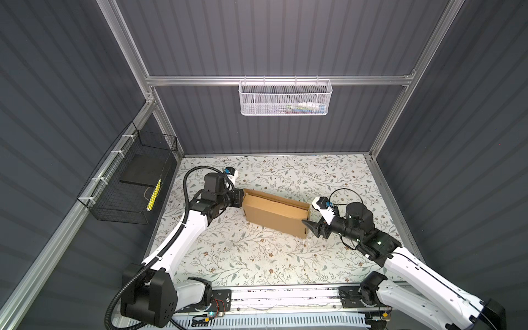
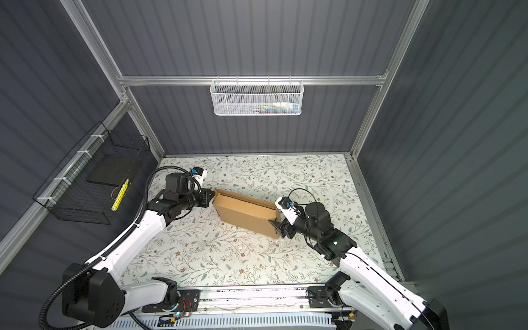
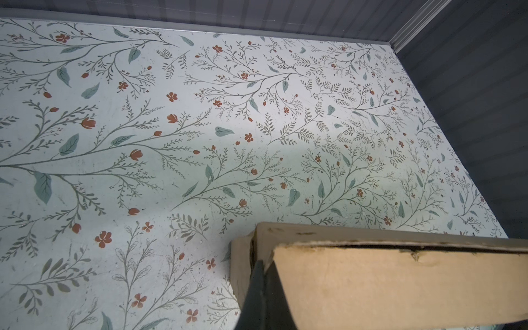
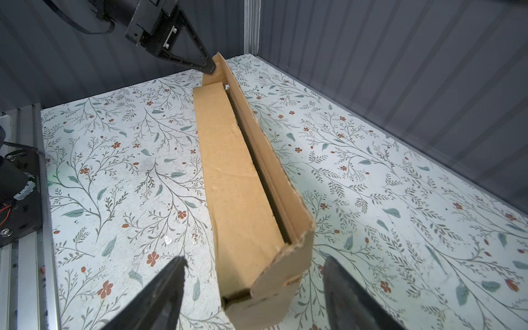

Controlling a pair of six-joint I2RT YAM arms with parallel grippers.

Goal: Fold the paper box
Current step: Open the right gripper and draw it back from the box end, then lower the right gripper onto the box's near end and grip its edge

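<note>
Evidently the folding is close to its end. The box [image 1: 274, 213] lies slantwise in the middle of the desk [image 1: 257, 257] as a shallow closed shape. Its lid panel is down, but a dark slit shows along the far long edge, where the rear wall stands a little proud of the lid.

The left pincer [image 4: 208, 68] is closed tight, its tip set against the far corner of that rear wall. The right pincer [image 4: 254, 261] stands wide open astride the near end of the box, one finger on each side, gripping nothing.

The step in hand looks like seating the lid and squaring the ends. The next move probably calls for the right pincer to press or nip the near end flap inward while the left steadies the far corner, so the slit closes without the box sliding.

I cannot tell whether the left tip merely pushes the card or has a sliver of it nipped. The box's inside and any tabs are hidden. In both top views the right pincer covers part of the box end.
</note>
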